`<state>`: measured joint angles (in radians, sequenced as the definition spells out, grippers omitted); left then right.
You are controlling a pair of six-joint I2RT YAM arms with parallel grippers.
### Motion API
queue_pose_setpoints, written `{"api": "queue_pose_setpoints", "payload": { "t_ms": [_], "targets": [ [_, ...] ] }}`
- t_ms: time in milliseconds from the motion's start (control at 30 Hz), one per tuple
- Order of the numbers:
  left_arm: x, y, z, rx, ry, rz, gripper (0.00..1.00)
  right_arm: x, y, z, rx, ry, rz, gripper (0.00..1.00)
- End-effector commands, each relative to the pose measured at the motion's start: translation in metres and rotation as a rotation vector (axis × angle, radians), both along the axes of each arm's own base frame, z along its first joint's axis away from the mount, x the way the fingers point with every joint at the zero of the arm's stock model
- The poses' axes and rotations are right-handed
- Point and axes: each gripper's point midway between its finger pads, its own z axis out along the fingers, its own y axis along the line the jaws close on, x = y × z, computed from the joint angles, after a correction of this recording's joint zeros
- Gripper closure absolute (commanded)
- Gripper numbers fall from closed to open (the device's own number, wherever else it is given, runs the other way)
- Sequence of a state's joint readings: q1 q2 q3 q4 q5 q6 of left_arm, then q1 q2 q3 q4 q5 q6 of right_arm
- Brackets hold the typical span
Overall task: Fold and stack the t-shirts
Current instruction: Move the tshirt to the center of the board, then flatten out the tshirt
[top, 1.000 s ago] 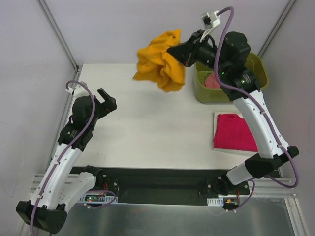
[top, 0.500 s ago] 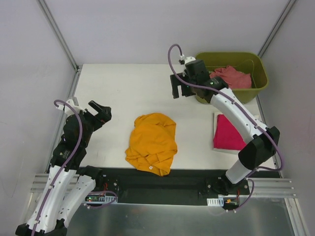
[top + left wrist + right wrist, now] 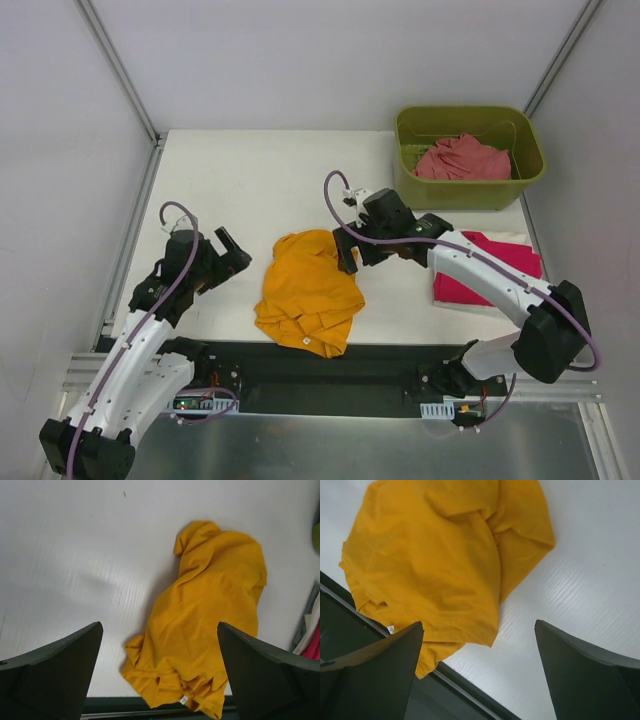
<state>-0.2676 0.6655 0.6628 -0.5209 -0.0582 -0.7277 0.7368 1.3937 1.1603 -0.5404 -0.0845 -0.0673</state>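
— Looking at the right tool (image 3: pixel 348 256) first: how wide does it stand?

— Its jaws are spread fully apart with nothing gripped. It hangs at the far right edge of the orange-yellow t-shirt (image 3: pixel 307 292). Whether a tip brushes the cloth, I cannot tell.

— And the left tool (image 3: pixel 232 262)?

— Just as wide and just as empty. It sits to the left of that shirt, apart from it, over bare table (image 3: pixel 250 180).

— How does the shirt lie?

— As a crumpled heap between the two tools, toward the table's near side. Its near hem reaches the dark strip (image 3: pixel 330 375) along the front, and a small white label (image 3: pixel 183 700) shows at that hem.

— Any collar or sleeves?

— The folds bury them; I cannot make either out.

— Where are the other shirts?

— The magenta t-shirt (image 3: pixel 503 254) lies flat as a neat rectangle on the table's right side. The right arm (image 3: pixel 490 280) crosses over it and hides its middle, and the left wrist view catches only a sliver at the frame's edge. The salmon-pink t-shirt (image 3: pixel 462 158) is bunched inside the olive-green bin (image 3: pixel 470 193) at the far right corner, its lower part hidden behind the bin's wall.
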Motion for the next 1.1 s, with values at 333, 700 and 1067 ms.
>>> {"api": "queue_pose_setpoints", "payload": {
  "t_ms": [333,700,1067],
  "targets": [
    [-0.053,-0.034,-0.072,-0.174,0.313,-0.106,0.01,-0.045,0.004,-0.109,-0.062,0.377,-0.092,0.19],
    [-0.069,-0.041,-0.088,-0.214,0.389,-0.143,0.01,-0.015,-0.001,-0.088,-0.094,0.285,-0.188,0.92],
    [-0.076,-0.045,-0.093,-0.217,0.395,-0.196,0.01,0.041,-0.024,0.032,0.113,0.034,-0.350,0.96]
  ]
}}
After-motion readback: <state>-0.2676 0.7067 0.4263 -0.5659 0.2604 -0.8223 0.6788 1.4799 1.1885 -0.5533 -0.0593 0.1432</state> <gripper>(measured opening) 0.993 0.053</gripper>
